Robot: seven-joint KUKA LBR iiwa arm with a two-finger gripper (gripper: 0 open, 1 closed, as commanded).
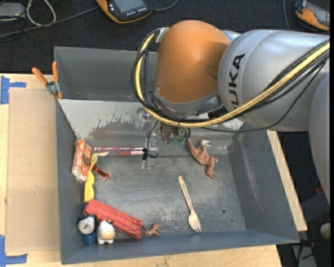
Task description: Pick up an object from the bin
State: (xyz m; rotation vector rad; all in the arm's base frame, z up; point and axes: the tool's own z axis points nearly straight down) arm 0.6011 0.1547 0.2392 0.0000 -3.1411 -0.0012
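Grey bin (250, 171), contents logged left to right. Against the left wall an orange-pink crumpled wrapper (79, 159) is noted, with a yellow banana-shaped piece (89, 185) just beside it. In the near left corner a red ridged block (114, 218) is seen, a small white figure (106, 231) just beside its left end. A thin red-and-white rod (116, 149) is laid level across the back of the floor; the gripper (148, 152) is seen at its right end. Whether the gripper is spread or pinching the rod cannot be told. Further right, a wooden fork (188, 202) and a brown toy animal (204, 158) are recorded, both apart from the rod
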